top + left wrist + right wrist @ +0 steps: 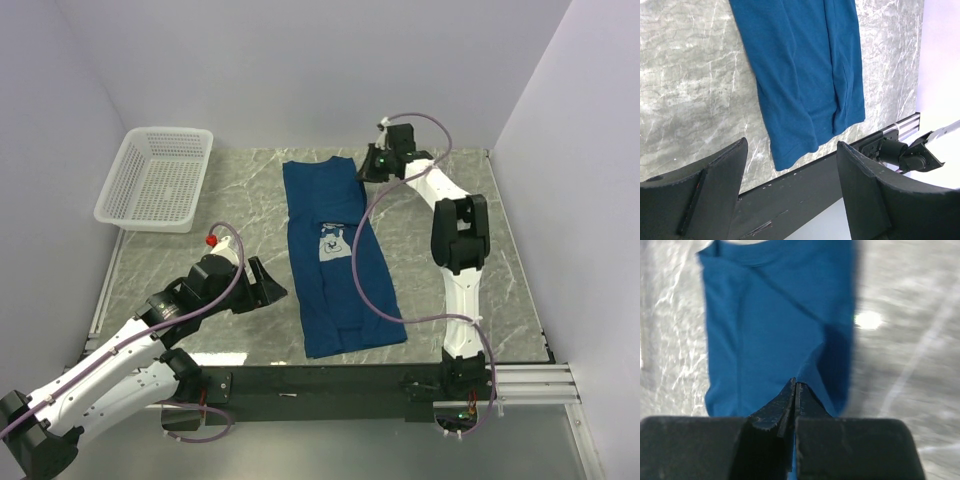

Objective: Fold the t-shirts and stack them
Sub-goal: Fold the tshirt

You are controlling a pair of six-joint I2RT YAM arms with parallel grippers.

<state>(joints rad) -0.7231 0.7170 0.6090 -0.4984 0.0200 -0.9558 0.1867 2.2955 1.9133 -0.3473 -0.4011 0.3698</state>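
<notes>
One blue t-shirt (335, 260) lies on the marble table, folded lengthwise into a long strip, with its pale print (330, 243) facing up. My right gripper (368, 168) is at the strip's far right corner, near the collar end. In the right wrist view it (796, 384) is shut on a raised pinch of the t-shirt (770, 330). My left gripper (270, 290) hovers just left of the strip's near half. It stands open (791, 145) with nothing between its fingers, and the t-shirt's hem end (800, 65) lies beyond them.
A white mesh basket (160, 180) sits at the far left of the table. A black rail (330, 380) runs along the near edge, just past the shirt's hem. Walls close in the table on the left, back and right.
</notes>
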